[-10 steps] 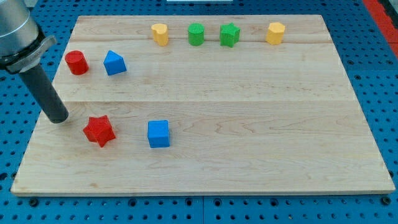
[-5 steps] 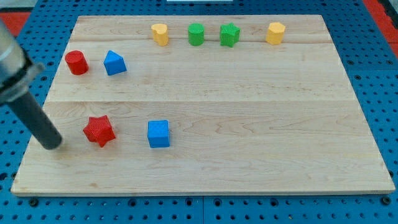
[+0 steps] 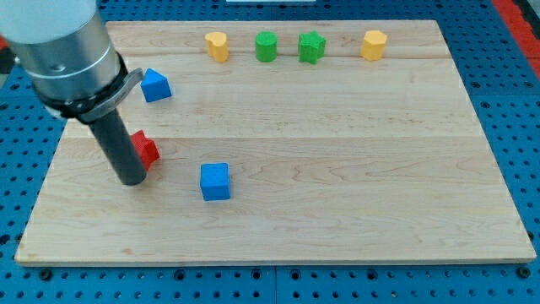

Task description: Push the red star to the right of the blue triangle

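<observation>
The red star (image 3: 148, 149) lies at the board's left, partly hidden behind my rod. My tip (image 3: 132, 179) rests on the board just below and left of the star, touching it. The blue triangle (image 3: 155, 85) sits above the star, near the board's upper left. The arm's grey body covers the area left of the blue triangle, so the red cylinder seen there earlier is hidden.
A blue cube (image 3: 215, 181) lies to the right of my tip. Along the board's top edge stand a yellow block (image 3: 218, 46), a green cylinder (image 3: 267, 46), a green star (image 3: 311, 47) and another yellow block (image 3: 374, 44).
My tip swung from the star's left to just below it, and the red star has moved up and slightly right towards the blue triangle. The arm now hides the red cylinder.
</observation>
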